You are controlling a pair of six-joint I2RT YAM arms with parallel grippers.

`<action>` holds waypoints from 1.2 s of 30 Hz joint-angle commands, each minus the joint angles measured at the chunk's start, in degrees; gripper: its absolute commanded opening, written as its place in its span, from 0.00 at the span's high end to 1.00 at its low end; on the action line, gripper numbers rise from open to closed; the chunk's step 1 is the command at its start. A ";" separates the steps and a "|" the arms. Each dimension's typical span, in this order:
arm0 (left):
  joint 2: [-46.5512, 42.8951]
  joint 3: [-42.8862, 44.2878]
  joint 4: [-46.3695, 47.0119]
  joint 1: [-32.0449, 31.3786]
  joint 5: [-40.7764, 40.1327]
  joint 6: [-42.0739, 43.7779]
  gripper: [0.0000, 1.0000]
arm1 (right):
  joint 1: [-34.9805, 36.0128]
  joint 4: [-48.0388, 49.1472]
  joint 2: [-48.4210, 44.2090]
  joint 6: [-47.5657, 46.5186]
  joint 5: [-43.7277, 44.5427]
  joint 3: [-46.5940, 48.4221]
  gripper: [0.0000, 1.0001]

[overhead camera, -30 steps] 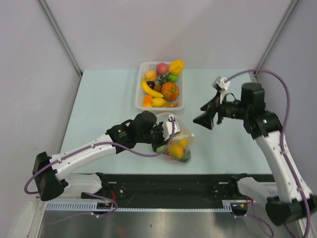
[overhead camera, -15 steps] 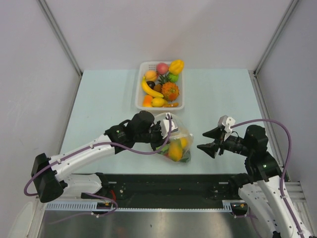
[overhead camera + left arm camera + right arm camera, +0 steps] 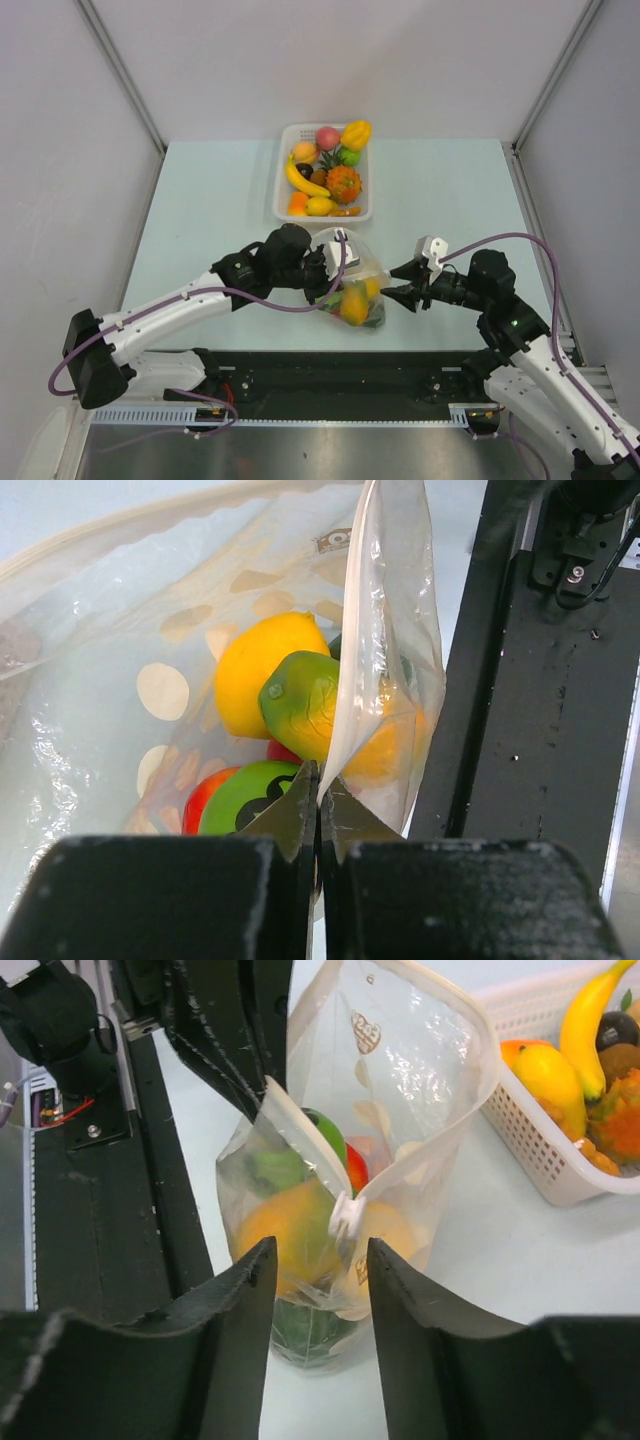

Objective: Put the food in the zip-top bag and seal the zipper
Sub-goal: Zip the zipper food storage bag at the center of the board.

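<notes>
The zip-top bag (image 3: 352, 288) stands near the table's front edge with its mouth open and several toy fruits inside: a yellow lemon (image 3: 262, 670), a green piece (image 3: 300, 700), an orange one (image 3: 290, 1228). My left gripper (image 3: 325, 268) is shut on the bag's rim (image 3: 365, 680) and holds it up. My right gripper (image 3: 396, 283) is open, just right of the bag, its fingers (image 3: 225, 1310) on either side of the white zipper slider (image 3: 345, 1217) without touching it. The zipper (image 3: 440, 1120) runs along the open mouth.
A white slotted basket (image 3: 284, 190) at the back centre holds more toy food: banana (image 3: 303, 180), orange fruit (image 3: 343, 184), yellow pepper (image 3: 356, 133). A black rail (image 3: 340, 375) runs along the table's near edge, close in front of the bag.
My right arm has swung down from high at the right and come in to the bag's right side, open. My left gripper has kept its hold on the bag.
</notes>
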 commanded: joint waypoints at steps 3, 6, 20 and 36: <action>-1.48 0.57 1.45 0.52 1.27 -0.94 1.00 | 0.74 3.90 1.51 -2.95 4.00 0.19 0.72; -1.65 0.57 1.28 0.52 1.45 -0.68 1.00 | 0.74 3.81 1.33 -3.21 5.32 0.10 0.92; -2.10 11.72 1.90 0.43 8.82 17.86 0.30 | 0.91 1.97 -0.60 -6.64 4.01 1.68 1.00; 11.79 23.76 -2.41 -5.63 7.33 24.37 0.37 | 1.00 1.00 -0.78 -7.08 2.78 3.27 1.00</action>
